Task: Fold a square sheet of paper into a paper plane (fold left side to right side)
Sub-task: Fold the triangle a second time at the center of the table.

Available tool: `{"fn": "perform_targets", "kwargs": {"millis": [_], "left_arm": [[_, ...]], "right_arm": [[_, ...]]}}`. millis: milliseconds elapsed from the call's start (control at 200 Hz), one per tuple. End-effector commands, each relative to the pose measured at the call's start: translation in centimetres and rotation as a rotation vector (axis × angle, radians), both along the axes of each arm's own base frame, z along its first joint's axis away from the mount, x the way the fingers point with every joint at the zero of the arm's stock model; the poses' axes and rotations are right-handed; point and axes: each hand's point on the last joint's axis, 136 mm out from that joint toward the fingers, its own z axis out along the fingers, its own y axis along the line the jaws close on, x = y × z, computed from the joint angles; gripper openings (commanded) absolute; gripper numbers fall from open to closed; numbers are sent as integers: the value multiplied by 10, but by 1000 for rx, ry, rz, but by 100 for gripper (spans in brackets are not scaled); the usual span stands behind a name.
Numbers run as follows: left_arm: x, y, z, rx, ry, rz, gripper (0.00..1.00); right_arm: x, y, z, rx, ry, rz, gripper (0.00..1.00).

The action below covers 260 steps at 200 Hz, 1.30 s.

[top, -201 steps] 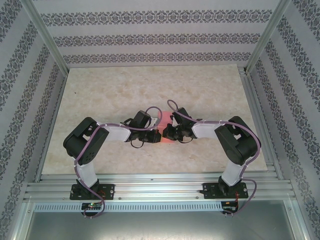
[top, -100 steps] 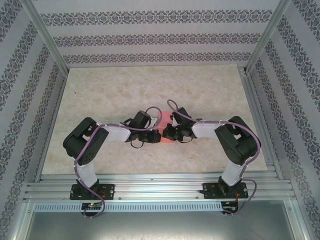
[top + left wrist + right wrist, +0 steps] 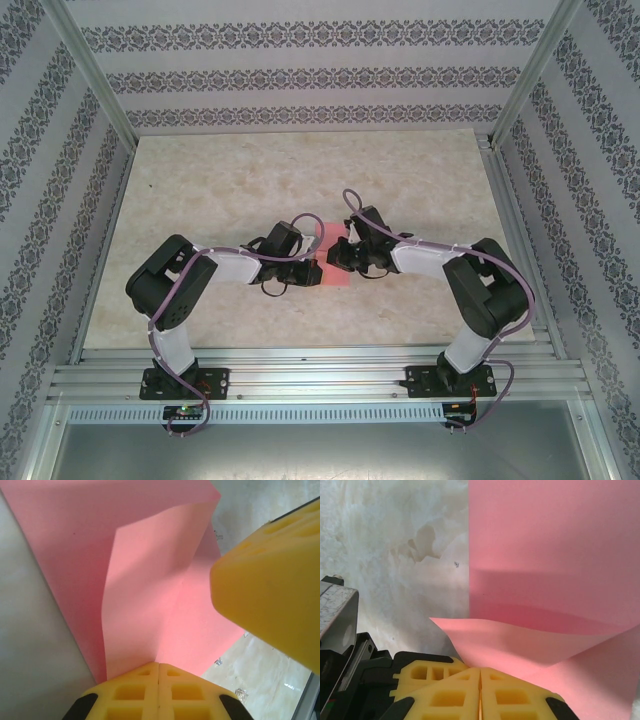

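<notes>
Mid-frame on the tabletop (image 3: 200, 180), with the right pincer shut and empty just above, the left pincer (image 3: 158, 680) pinches a raised edge of the square sheet of paper (image 3: 150, 565), likely to fold left over right.

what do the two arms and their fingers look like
Both the left arm and the right arm have white link covers between bulky black joints, with a purple cable trailing along each. Each stands on a black base plate. The fingers are bright yellow blocks, moulded with square pockets and set on black mounts.
</notes>
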Motion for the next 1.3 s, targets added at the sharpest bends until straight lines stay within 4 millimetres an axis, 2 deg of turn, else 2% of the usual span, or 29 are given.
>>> {"fn": "perform_targets", "kwargs": {"millis": [0,275,540,694,914,1294], "left_arm": [[-55,38,-54,211,210,-10,5],[-56,38,-54,211,209,-13,5],[-57,39,-56,218,212,-14,5],[-60,40,-58,221,218,-16,5],[-67,46,-62,228,233,-11,4],[-74,52,-68,230,247,3,4]], "right_arm": [[6,13,1,24,-18,22,9],[7,21,-13,26,9,29,9],[-1,9,-41,-43,48,15,9],[3,-6,-57,-111,43,10,8],[19,-34,-63,-194,-9,4,8],[46,-74,-61,-236,-50,-47,9]]}}
